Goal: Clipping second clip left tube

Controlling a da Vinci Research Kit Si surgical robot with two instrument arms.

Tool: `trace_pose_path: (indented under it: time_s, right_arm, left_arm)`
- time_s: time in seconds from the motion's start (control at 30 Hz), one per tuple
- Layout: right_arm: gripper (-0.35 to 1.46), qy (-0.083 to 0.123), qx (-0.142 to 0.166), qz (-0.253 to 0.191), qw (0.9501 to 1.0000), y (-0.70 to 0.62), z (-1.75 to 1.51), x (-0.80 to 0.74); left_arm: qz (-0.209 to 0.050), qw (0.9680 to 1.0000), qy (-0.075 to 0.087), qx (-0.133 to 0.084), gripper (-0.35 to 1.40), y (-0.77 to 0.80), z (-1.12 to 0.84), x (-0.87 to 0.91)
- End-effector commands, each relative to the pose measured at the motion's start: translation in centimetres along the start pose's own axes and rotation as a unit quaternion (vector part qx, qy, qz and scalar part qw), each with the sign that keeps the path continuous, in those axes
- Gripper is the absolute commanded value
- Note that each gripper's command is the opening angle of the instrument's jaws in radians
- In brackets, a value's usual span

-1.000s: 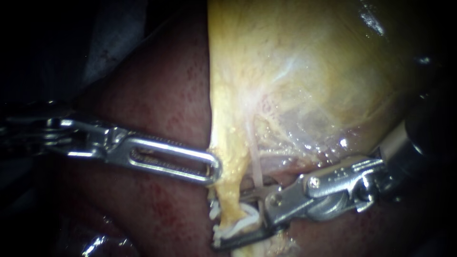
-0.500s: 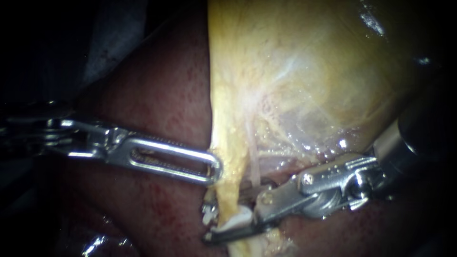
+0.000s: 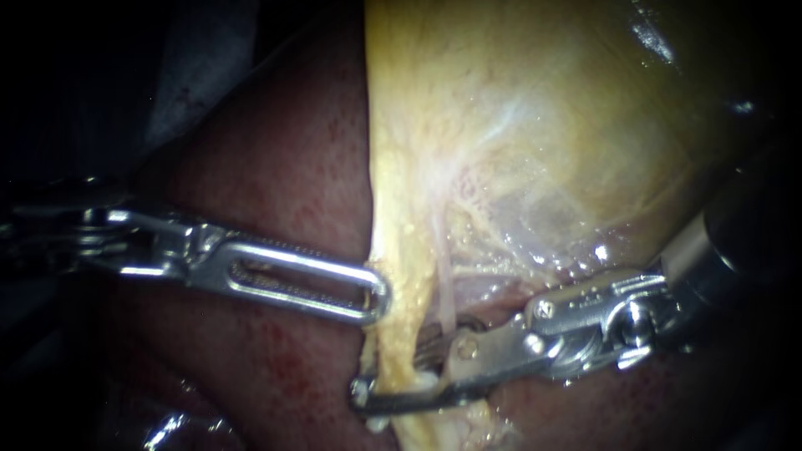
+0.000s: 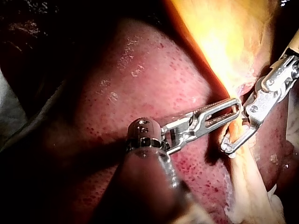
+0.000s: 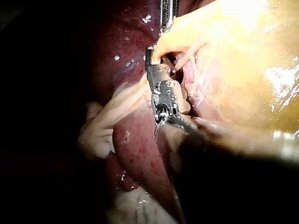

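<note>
- My right instrument [image 3: 364, 391] comes in from between 2 and 3 o'clock. Its jaws are clamped across the left tube [image 3: 401, 334], one jaw in front of it and the other behind. Their tips poke out just past the tube's 9 o'clock side.
- A sliver of white clip [image 3: 424, 382] shows between those jaws, against the tube.
- The left tube is the yellow band hanging from the gallbladder [image 3: 543, 125] toward 6 o'clock, low in the endoscope view. A thin pale strand [image 3: 447, 292] runs just beside it at its 3 o'clock.
- My left instrument [image 3: 376, 294] reaches in from 9 o'clock over the liver [image 3: 276, 167]. Its slotted jaws are pressed together and pinch the tube's 9 o'clock edge, on the gallbladder side of the right instrument's jaws.
- In the left wrist view, the left instrument [image 4: 233, 108] and the right instrument [image 4: 225, 148] sit near each other on the tube, not touching.
- In the right wrist view, the right instrument [image 5: 150, 58] has its tip tucked under the yellow tissue.
</note>
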Motion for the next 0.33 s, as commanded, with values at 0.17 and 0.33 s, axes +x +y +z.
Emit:
trace_pose_path:
  time_s: [0.17, 0.33]
  right_arm:
    - [-0.35, 0.0, 0.0, 0.001, 1.0, 0.0, 0.0, 0.0]
    - [-0.35, 0.0, 0.001, 0.001, 1.0, 0.0, -0.01, -0.01]
  left_arm:
    - [0.0, 1.0, 0.0, 0.0, -0.35, 0.0, 0.0, 0.0]
    - [0.0, 1.0, 0.0, 0.0, -0.35, 0.0, 0.01, 0.0]
